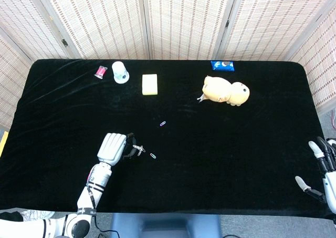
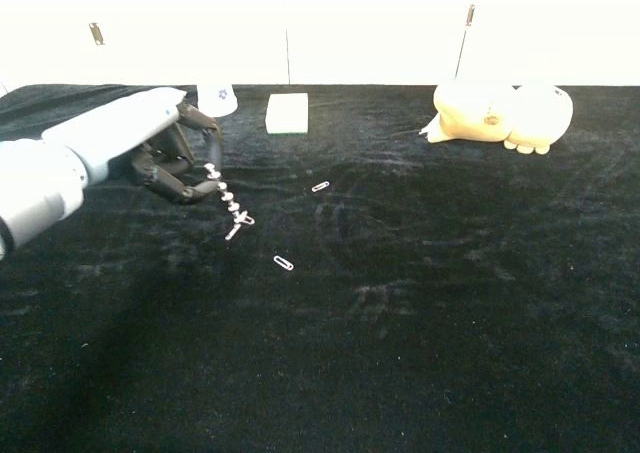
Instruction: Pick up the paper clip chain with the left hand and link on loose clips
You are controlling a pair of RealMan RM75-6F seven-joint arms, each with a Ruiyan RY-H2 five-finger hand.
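My left hand (image 1: 113, 147) (image 2: 160, 148) holds one end of the paper clip chain (image 1: 137, 149) (image 2: 229, 208) between its dark fingertips; the chain hangs down to the right, clear of the cloth. One loose clip (image 1: 153, 156) (image 2: 284, 263) lies just right of the chain's free end. A second loose clip (image 1: 163, 124) (image 2: 320, 186) lies farther back on the table. My right hand (image 1: 325, 169) shows at the right edge of the head view, off the table's front right corner, fingers spread and holding nothing.
On the black table (image 1: 236, 143), along the back, lie a red packet (image 1: 100, 71), a white cup (image 1: 120, 72), a pale yellow block (image 1: 150, 84), a yellow plush toy (image 1: 226, 90) and a blue packet (image 1: 223, 65).
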